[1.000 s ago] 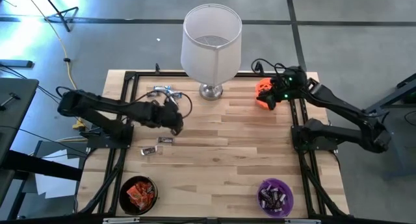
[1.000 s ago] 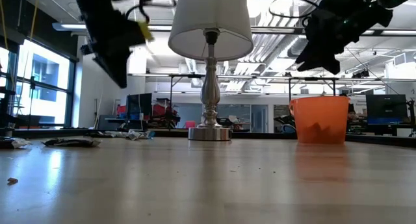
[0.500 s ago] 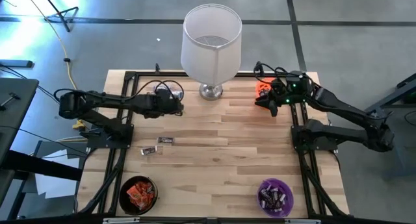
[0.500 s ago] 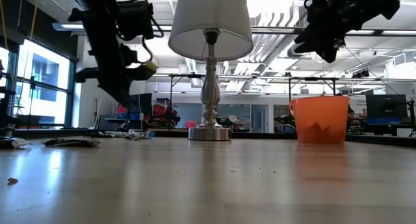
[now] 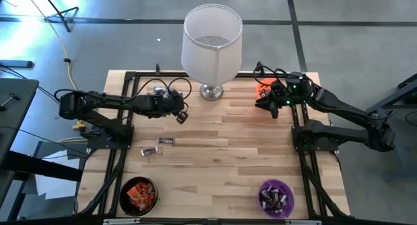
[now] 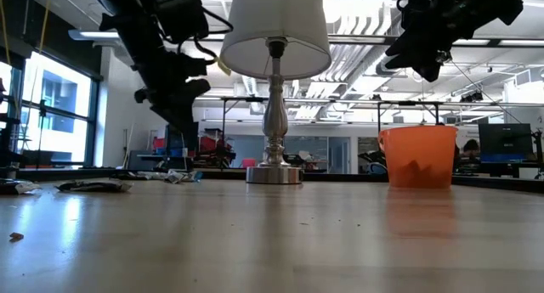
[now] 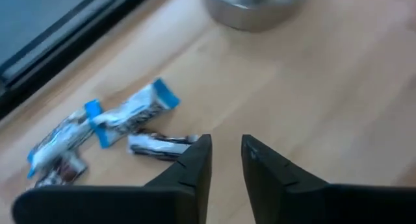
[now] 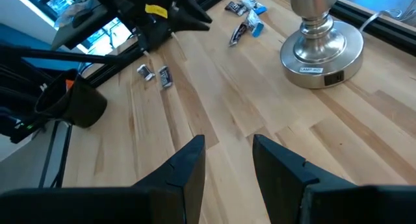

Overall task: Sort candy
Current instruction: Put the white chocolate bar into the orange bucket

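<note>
Several blue-white candy bars [image 7: 136, 110] and a dark one [image 7: 159, 146] lie flat on the wood at the far left near the lamp base [image 5: 212, 91]. My left gripper [image 7: 226, 149] hangs open just above and beside them [image 5: 182, 115], with nothing between its fingers. Two more candy bars [image 5: 167, 141] lie farther toward the near edge. My right gripper [image 8: 227, 146] is open and holds nothing. It hovers by the orange bowl [image 5: 262, 89] at the far right [image 5: 260, 102].
A tall lamp with a white shade [image 5: 212, 45] stands at the middle of the far edge. A black bowl [image 5: 139, 194] with orange-red candy sits near left, and a purple bowl [image 5: 276, 196] with dark candy near right. Black frame rails run along both sides.
My left gripper has swung from the two loose bars toward the table's far edge and the lamp and has sunk a little, ending over the blue-white candy. My right gripper has risen slightly over the orange bowl, then kept still.
</note>
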